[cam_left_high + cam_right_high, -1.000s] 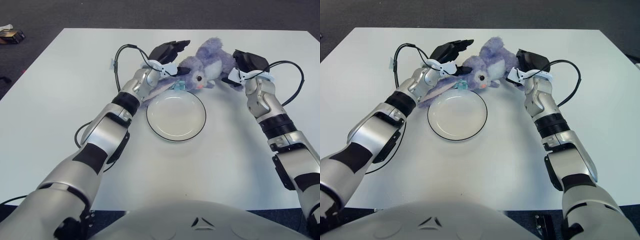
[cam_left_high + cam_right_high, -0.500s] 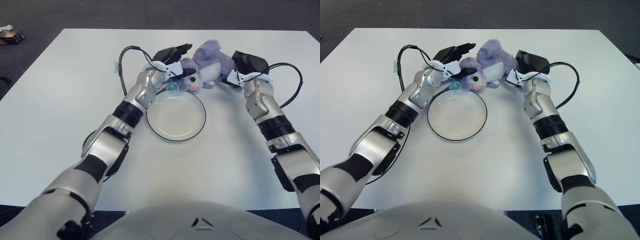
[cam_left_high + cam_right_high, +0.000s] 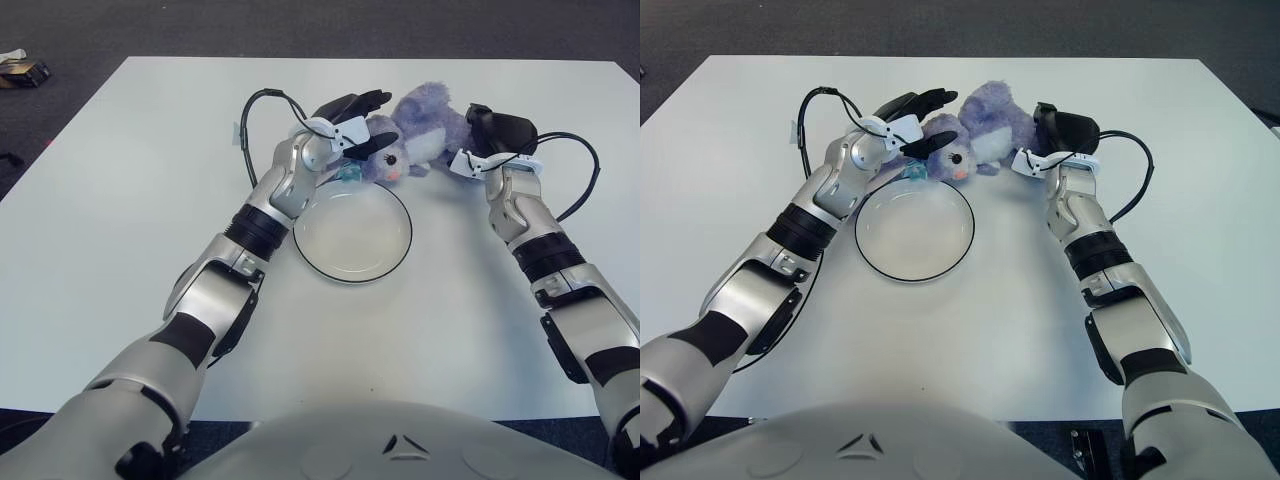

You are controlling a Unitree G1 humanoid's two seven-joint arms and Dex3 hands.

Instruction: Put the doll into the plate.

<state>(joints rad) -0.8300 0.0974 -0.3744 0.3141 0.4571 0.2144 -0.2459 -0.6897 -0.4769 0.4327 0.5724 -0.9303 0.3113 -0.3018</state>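
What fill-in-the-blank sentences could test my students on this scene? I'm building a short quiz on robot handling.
1. The purple doll lies on the white table just beyond the far rim of the ____.
2. Inside its dark rim, the plate holds ____.
3. The left hand shows at the doll's left side, and the ____ hand is at its other side.
4. A small teal tag shows between the doll and the plate's ____ rim.

Missing words: plate; nothing; right; far
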